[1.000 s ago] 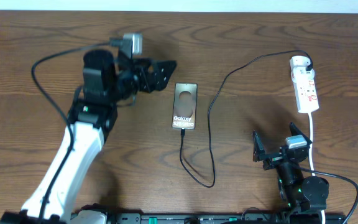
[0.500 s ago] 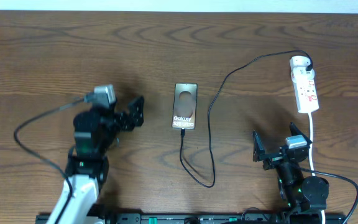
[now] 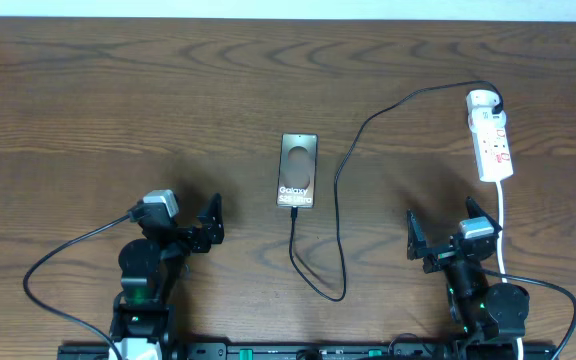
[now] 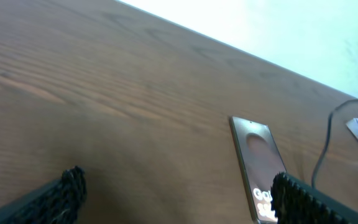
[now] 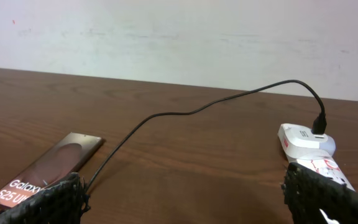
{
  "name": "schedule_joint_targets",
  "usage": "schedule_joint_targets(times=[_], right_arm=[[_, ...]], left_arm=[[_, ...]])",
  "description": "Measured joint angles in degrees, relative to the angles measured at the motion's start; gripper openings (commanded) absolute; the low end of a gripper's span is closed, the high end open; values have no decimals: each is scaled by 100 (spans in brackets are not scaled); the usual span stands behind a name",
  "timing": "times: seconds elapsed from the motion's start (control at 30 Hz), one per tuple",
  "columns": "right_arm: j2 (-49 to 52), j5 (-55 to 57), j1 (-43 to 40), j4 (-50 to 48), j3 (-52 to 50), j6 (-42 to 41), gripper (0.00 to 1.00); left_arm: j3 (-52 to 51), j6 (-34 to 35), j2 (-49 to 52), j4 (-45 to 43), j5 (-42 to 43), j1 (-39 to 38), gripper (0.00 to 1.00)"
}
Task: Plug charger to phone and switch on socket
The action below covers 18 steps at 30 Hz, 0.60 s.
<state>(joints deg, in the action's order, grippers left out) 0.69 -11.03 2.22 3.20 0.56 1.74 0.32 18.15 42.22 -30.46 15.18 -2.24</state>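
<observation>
Closest to me, at the near edge of the tabletop (image 3: 68, 100), the left hand (image 3: 211, 222) sits low with its fingers spread wide over bare wood, pinching nothing. The right hand (image 3: 444, 226) is spread just as wide and is equally empty. A little farther out, the charger (image 3: 338, 215) loops between them. Its small tip meets the near short edge of the phone (image 3: 298, 170), which lies flat mid-table with its long axis running away from the robot. Whether the tip is fully seated I cannot tell. Farther off on the right lies the socket (image 3: 495, 140), also lengthwise away from the robot, with the charger's other end plugged in at its far end. To my eye the switching is the step left, and it turns on this: the socket lies almost straight ahead of the right hand, slightly to its right. The left hand is well apart from it, on the other side of the phone.
</observation>
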Motion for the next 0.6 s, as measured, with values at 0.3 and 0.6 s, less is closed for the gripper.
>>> schedule_joint_targets(times=[0.3, 0.6], right_arm=[[0, -11, 0, -2, 0, 2, 99], [-7, -11, 0, -2, -4, 2, 99]], left_arm=[[2, 0, -1606, 1663, -629, 0, 95], [66, -223, -3943, 3191, -1233, 37, 95]])
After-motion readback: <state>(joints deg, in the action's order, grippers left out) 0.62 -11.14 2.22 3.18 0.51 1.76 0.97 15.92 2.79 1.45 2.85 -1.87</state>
